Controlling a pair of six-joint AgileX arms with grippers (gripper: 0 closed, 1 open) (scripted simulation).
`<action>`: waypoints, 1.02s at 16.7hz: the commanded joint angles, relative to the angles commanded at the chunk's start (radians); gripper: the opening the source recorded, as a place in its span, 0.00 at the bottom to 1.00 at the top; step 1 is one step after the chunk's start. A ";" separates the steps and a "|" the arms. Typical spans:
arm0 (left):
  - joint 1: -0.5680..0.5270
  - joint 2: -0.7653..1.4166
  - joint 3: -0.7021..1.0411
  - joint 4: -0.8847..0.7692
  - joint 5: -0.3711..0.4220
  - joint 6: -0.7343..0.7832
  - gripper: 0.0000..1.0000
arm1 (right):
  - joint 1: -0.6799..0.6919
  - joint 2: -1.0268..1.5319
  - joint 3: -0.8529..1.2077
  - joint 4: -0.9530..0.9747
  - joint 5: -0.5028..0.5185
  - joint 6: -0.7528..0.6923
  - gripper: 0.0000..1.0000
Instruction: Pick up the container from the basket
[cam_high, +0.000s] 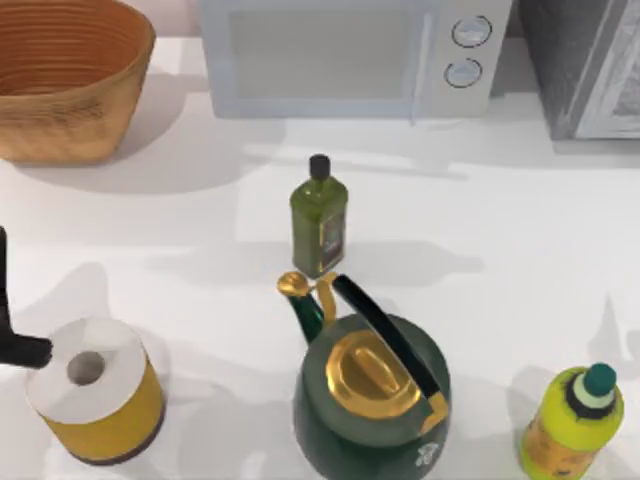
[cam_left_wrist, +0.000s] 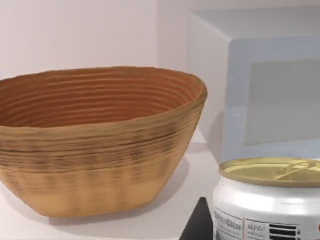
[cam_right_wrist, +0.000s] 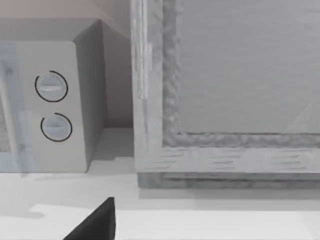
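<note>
Where frame crops it, basket (cam_high: 70, 90) rim.

Microwave (cam_high: 350, 55), oil btl (cam_high: 319, 217), kettle (cam_high: 372, 400), TP roll (cam_high: 95, 388).

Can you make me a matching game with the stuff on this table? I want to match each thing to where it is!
Things:
1. basket
2. microwave
3. kettle
4. paper roll

Places, in the top view:
A. front middle, just in front of the green oil bottle
B. back left corner
C. front left
D. back middle

Pairs: 1-B, 2-D, 3-A, 4-C
</note>
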 joint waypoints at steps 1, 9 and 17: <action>0.000 0.073 0.035 0.039 0.048 0.008 0.00 | 0.000 0.000 0.000 0.000 0.000 0.000 1.00; 0.012 0.843 0.415 0.460 0.527 0.081 0.00 | 0.000 0.000 0.000 0.000 0.000 0.000 1.00; -0.019 1.700 0.788 0.870 1.000 0.083 0.00 | 0.000 0.000 0.000 0.000 0.000 0.000 1.00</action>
